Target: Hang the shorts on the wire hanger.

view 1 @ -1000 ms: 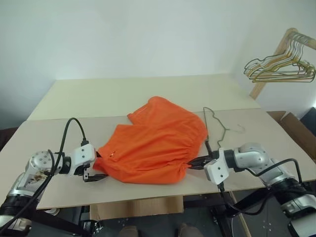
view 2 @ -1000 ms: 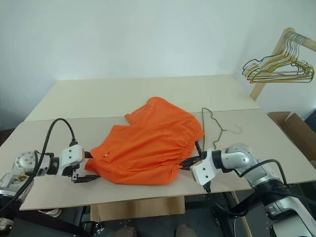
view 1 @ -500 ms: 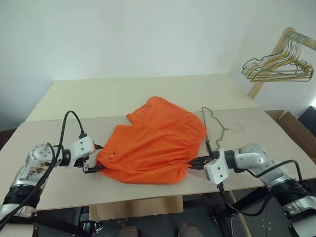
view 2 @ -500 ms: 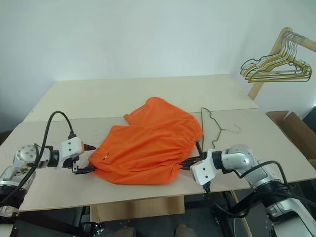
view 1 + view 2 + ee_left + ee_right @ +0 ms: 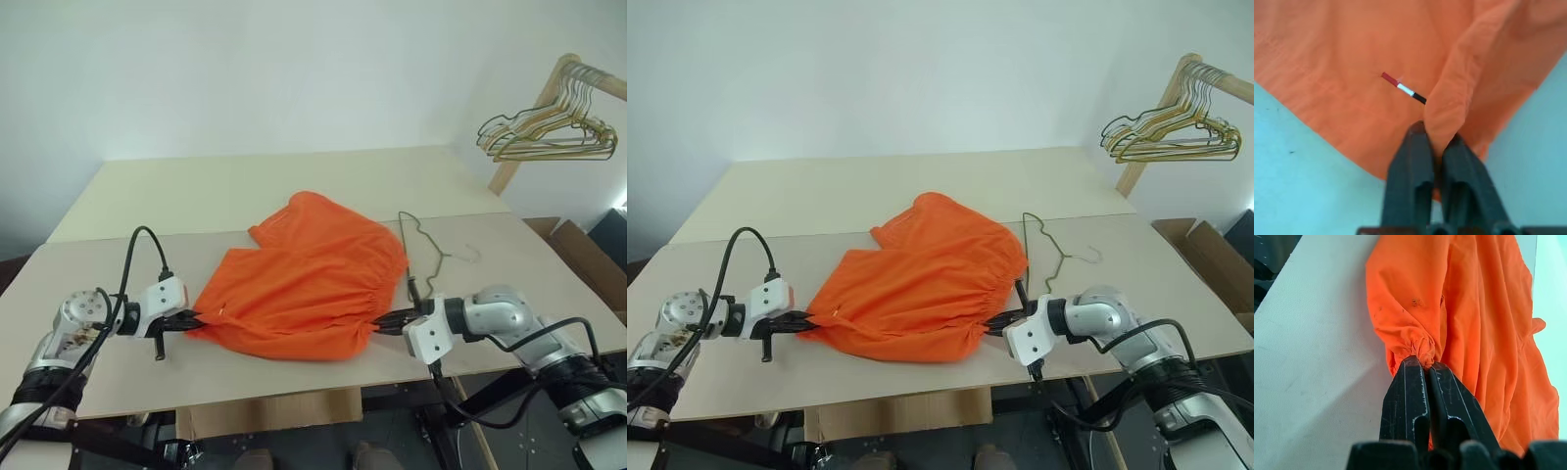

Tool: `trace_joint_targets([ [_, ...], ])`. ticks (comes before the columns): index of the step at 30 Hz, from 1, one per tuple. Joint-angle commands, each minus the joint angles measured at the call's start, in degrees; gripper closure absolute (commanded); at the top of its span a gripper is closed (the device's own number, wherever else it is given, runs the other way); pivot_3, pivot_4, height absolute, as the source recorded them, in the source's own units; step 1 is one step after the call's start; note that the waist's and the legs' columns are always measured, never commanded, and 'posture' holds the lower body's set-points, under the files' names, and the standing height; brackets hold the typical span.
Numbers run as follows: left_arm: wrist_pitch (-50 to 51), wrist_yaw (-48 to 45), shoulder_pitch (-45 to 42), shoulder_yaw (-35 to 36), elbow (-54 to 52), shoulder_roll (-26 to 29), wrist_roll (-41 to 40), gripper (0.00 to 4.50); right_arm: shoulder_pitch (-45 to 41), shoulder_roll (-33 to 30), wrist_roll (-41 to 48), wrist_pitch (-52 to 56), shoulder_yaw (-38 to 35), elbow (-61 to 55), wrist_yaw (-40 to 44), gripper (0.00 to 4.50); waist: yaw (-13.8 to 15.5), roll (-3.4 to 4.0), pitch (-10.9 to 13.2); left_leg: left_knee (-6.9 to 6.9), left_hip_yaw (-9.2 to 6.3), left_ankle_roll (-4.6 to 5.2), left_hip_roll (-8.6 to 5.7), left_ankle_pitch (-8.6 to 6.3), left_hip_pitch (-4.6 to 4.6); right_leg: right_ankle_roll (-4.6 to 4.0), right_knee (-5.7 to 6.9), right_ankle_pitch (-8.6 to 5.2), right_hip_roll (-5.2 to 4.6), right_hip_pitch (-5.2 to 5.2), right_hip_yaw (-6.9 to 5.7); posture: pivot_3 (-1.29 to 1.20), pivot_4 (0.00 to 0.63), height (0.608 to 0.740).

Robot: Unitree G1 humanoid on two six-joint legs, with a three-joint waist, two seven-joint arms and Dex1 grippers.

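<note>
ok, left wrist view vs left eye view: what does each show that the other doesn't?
Left wrist alone: a fold of the shorts pinched between the left gripper's closed fingers, plus a small red, white and black tag on the fabric.

Left eye alone: the wire hanger lying on the table beside the shorts, the right gripper shut on the waistband's other end, and a bunch of hangers on a wooden rack.

Both: orange shorts, the left gripper holding them, pale tabletop.

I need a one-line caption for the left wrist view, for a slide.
Left gripper shut on a fold of the orange shorts, which lie on the table.
</note>
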Motion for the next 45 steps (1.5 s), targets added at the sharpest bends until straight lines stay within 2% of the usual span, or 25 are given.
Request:
trace_joint_targets([
  [1,2.82,-0.59,2.99,1.05,-6.81,2.49,-1.07,4.44,-0.66,0.03,-0.33,0.38,-2.15,-1.57,-1.70,4.50,-0.19,0.00,0.00,0.00,0.00,0.00,0.01,0.00,-0.01,0.00,0.00,0.00,0.00,-0.01,0.00,-0.01,0.000,0.740],
  [8,16.24,0.37,18.77,5.94,-31.72,8.78,-5.48,4.44,0.01,-0.44,-0.95,-0.39,-2.18,-1.96,-2.75,4.50,-0.94,0.00,0.00,-0.02,0.01,0.04,0.07,-0.03,0.01,0.00,0.04,0.00,-0.02,-0.04,0.09,-0.01,0.000,0.740],
  [15,30.55,4.80,33.77,12.88,-50.76,12.73,-6.13,4.44,-1.31,-0.30,-2.17,-2.78,-1.27,0.44,-2.71,4.50,-0.58,0.00,0.00,-0.03,0.04,0.04,0.08,-0.03,0.07,0.01,0.04,-0.01,-0.01,0.00,0.10,0.02,0.000,0.740],
  [20,33.89,6.35,36.32,15.03,-54.47,12.28,-7.45,4.44,-2.52,-0.12,-1.66,-3.76,-0.47,1.92,-1.32,4.50,0.24,0.01,0.01,-0.03,0.05,0.04,0.07,-0.03,0.19,0.00,0.03,-0.01,-0.01,0.12,0.06,0.04,0.000,0.740],
  [25,26.17,7.38,35.54,13.75,-48.27,13.06,-3.36,4.44,-2.56,-3.09,4.14,-12.11,2.33,2.29,4.55,4.50,0.64,0.01,0.05,-0.18,0.12,0.07,0.06,-0.05,0.88,-0.07,-0.12,-0.10,-0.05,0.80,0.07,0.04,0.000,0.740],
  [28,23.82,4.82,35.04,14.39,-46.63,12.95,-5.62,3.76,-2.56,-3.75,6.29,-13.71,2.97,2.05,6.05,3.63,0.60,0.00,0.05,-0.18,0.15,0.07,0.08,-0.05,0.91,-0.20,-0.10,-0.17,-0.05,0.81,0.09,0.03,0.000,0.740],
  [31,21.12,3.55,33.93,13.35,-44.18,14.19,-4.42,2.76,-2.75,-1.26,2.62,-16.37,1.91,4.56,2.65,2.57,0.40,-0.02,0.04,-0.18,0.16,0.07,0.12,-0.05,0.91,-0.22,-0.09,-0.18,-0.04,0.80,0.08,0.02,0.000,0.740],
  [33,20.57,1.98,33.13,14.21,-43.48,14.91,-5.62,2.12,-2.16,-2.46,2.74,-16.08,2.09,4.31,3.34,1.87,0.18,-0.02,0.04,-0.18,0.17,0.07,0.13,-0.05,0.91,-0.24,-0.06,-0.19,-0.04,0.79,0.08,0.01,0.000,0.740],
  [37,20.87,-1.33,34.30,18.54,-43.68,17.44,-7.45,0.72,-1.00,-6.12,7.37,-13.66,1.38,2.96,5.79,1.81,0.03,-0.03,0.05,-0.18,0.20,0.08,0.12,-0.06,0.89,-0.20,-0.07,-0.18,-0.07,0.78,0.09,0.00,0.000,0.740],
  [39,20.03,-3.17,37.51,22.22,-42.24,21.53,-3.57,0.02,-0.10,-10.15,13.49,-9.40,-0.08,1.64,9.22,1.81,-0.09,-0.06,0.08,-0.19,0.20,0.12,0.14,-0.08,0.88,-0.21,-0.08,-0.20,-0.07,0.77,0.09,0.00,0.000,0.740],
  [41,19.65,-2.92,38.44,25.61,-40.59,22.77,-2.39,0.02,-0.11,-12.31,18.37,-5.37,-2.22,1.32,11.05,1.81,-0.17,-0.04,0.10,-0.22,0.22,0.13,0.15,-0.09,0.90,-0.26,-0.09,-0.23,-0.07,0.77,0.09,0.01,0.000,0.740],
  [43,19.67,-2.77,36.22,28.28,-39.52,21.97,-5.19,0.02,-0.71,-13.22,21.71,0.39,-5.00,1.80,11.62,1.81,-0.22,-0.03,0.11,-0.22,0.24,0.13,0.17,-0.09,0.94,-0.43,-0.08,-0.33,-0.07,0.78,0.10,0.01,0.000,0.740],
  [45,20.50,-2.15,31.13,29.25,-39.46,18.55,-11.14,0.02,-1.74,-13.44,22.96,10.59,-7.50,1.04,10.35,1.81,-0.18,-0.03,0.11,-0.21,0.27,0.13,0.28,-0.09,0.99,-0.53,-0.07,-0.38,-0.03,0.84,0.08,0.02,0.000,0.740],
])
